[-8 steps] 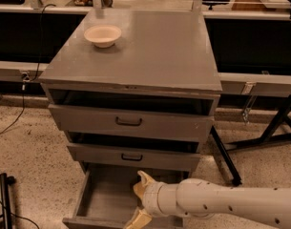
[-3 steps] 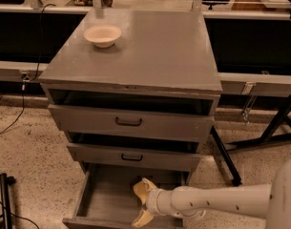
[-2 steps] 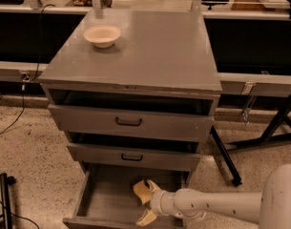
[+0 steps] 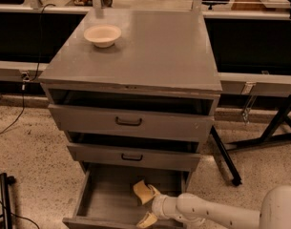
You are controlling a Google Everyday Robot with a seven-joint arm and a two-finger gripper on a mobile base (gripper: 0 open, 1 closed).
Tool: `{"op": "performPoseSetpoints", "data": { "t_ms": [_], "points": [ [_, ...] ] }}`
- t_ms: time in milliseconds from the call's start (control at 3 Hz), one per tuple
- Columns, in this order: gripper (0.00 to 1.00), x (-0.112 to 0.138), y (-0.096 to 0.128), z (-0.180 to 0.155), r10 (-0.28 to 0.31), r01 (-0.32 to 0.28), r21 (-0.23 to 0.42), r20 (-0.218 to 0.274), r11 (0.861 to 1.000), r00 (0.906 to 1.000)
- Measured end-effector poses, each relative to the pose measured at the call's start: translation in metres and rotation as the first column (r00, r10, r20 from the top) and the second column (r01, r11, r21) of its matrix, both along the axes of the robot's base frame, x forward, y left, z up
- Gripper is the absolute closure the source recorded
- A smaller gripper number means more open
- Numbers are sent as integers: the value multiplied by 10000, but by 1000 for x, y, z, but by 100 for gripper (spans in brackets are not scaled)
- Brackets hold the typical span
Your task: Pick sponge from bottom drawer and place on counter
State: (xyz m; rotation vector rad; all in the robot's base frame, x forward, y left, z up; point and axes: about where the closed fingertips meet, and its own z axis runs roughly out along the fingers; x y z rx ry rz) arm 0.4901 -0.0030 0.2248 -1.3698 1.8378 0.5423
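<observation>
The bottom drawer (image 4: 109,197) is pulled out, its grey floor showing. My gripper (image 4: 144,205) reaches in from the lower right on a white arm (image 4: 216,213) and sits low over the drawer's right half. Its two pale tan fingers (image 4: 140,191) are spread apart, one toward the drawer's back and one at the front edge, with the sponge visible close by them. The sponge is the tan piece lying in the drawer beside the finger toward the back. The counter (image 4: 150,51) is the cabinet's grey top.
A round cream bowl (image 4: 102,35) stands at the counter's back left. The two upper drawers (image 4: 128,121) are slightly ajar above the gripper. A black stand leg (image 4: 226,159) is on the floor to the right, and a black pole (image 4: 5,199) at lower left.
The arm has sunk lower and reached flatter into the bottom drawer. The gripper stayed in the drawer's right half with its fingers spread.
</observation>
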Motion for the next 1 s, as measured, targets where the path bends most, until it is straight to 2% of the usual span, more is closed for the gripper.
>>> {"op": "performPoseSetpoints", "data": {
  "t_ms": [333, 1000],
  "points": [
    [0, 13, -4, -21, -784, 779, -162, -311, 9968, 9964],
    [0, 49, -26, -37, -2228, 2235, 286, -267, 9743, 9745]
  ]
}}
